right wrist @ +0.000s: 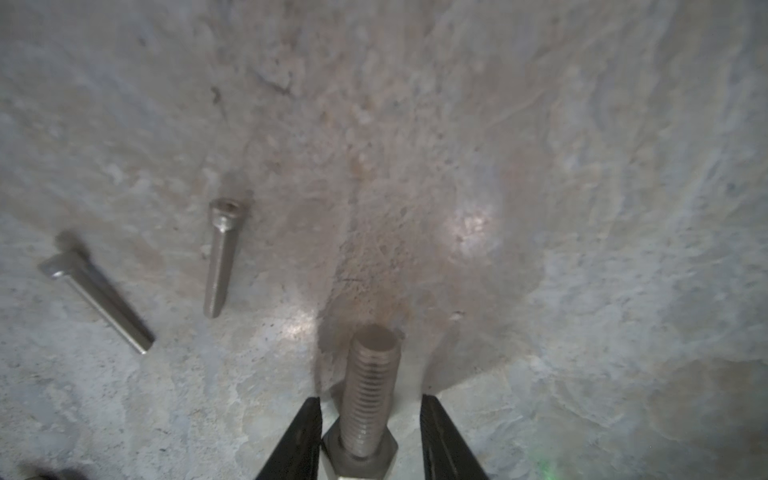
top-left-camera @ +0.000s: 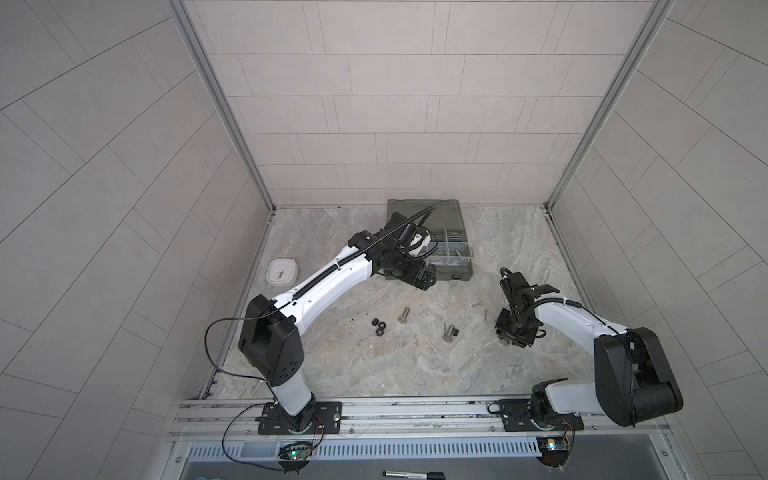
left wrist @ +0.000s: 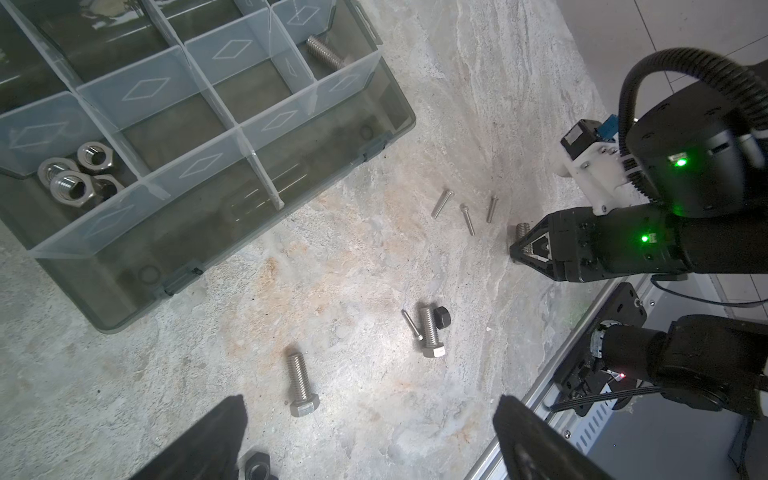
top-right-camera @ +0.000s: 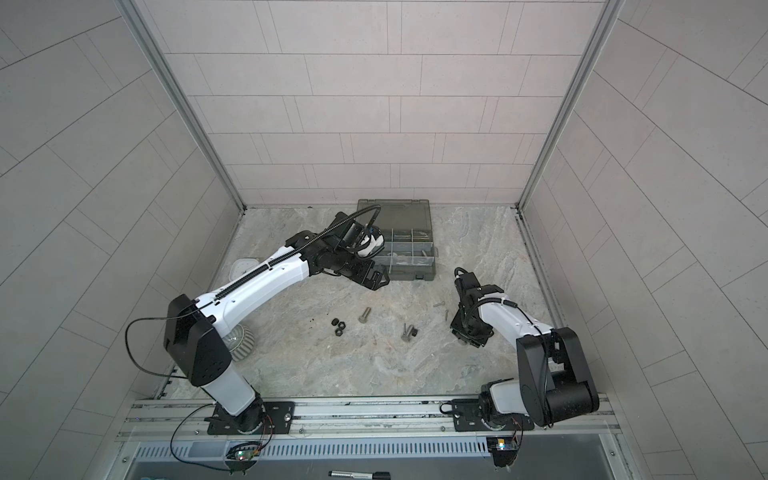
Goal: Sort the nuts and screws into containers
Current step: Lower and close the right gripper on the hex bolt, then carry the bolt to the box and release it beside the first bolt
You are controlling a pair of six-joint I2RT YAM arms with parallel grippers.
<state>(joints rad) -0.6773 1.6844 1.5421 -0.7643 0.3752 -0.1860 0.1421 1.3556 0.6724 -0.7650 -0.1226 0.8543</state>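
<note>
Astride thick bolt, downturned right claw

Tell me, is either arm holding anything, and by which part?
Nothing is gripped yet. The right jaws straddle a thick bolt at its hex head, a gap showing on one side. The left jaws hang open, empty.

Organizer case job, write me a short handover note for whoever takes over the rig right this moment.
Left gripper: open, empty, over the table near the organizer case.
Right gripper: open, jaws either side of a thick bolt lying on the table, not yet clamped.
Done, as far as shows: silver nuts in one compartment, a boxed bolt in another.
Left to do: that thick bolt, two loose bolts, four thin screws and black nuts, all on the table.
</note>
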